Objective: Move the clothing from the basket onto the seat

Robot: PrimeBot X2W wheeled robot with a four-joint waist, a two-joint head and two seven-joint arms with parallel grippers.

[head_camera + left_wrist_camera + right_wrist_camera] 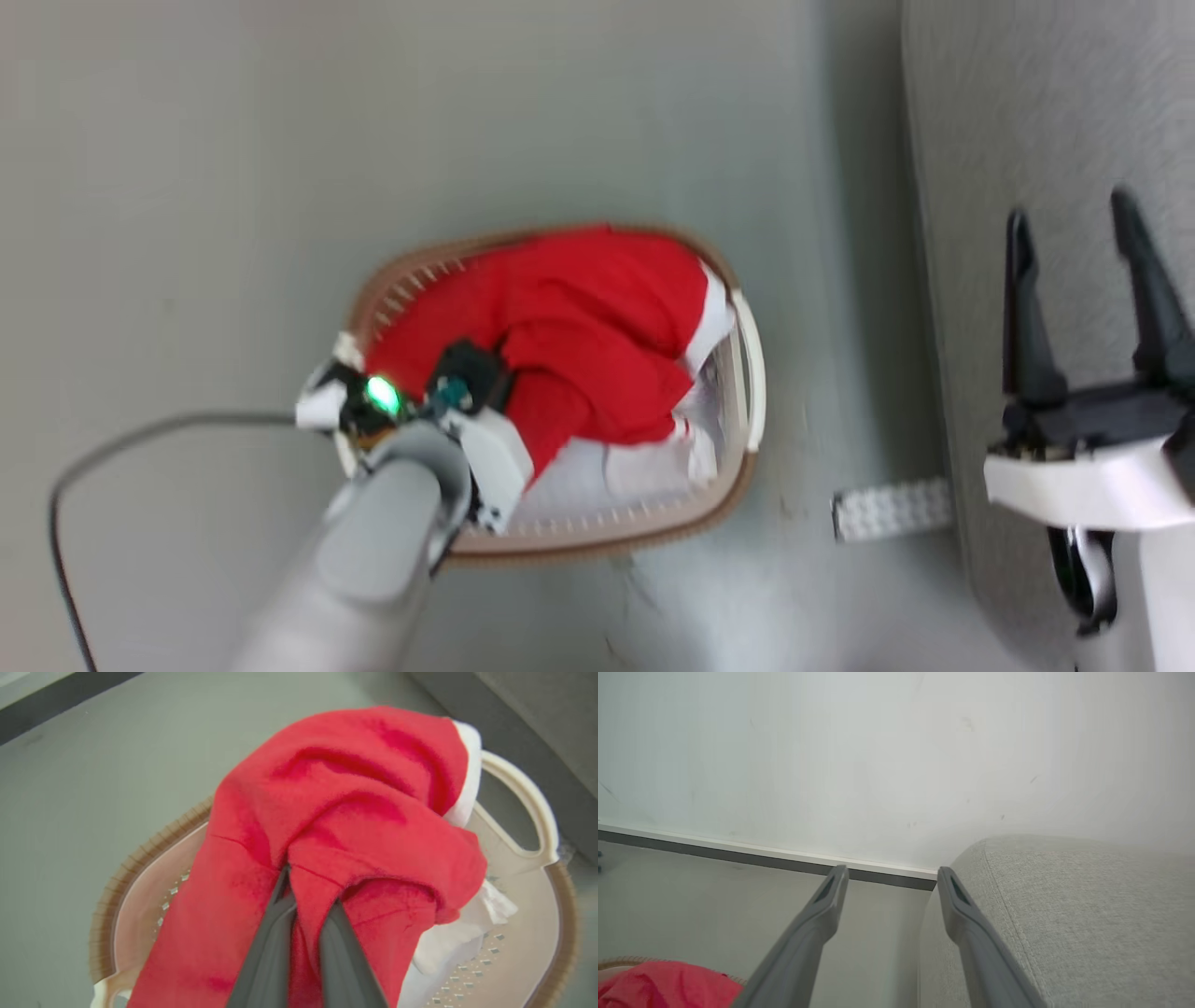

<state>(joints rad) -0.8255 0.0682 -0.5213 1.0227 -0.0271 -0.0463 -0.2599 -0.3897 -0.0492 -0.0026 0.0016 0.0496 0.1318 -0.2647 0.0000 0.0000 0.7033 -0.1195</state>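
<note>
In the basket (747, 373), bunched red clothing (597, 327) with white bands.

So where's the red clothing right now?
In the head view the clothing sits heaped in the basket on the floor, left of the seat, with the left jaws closed on a fold of it.

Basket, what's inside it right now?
A heap of red clothing sits in the basket, white fabric showing beneath it at one end. The left pincer is shut on a red fold. Whatever lies under the heap is covered.
</note>
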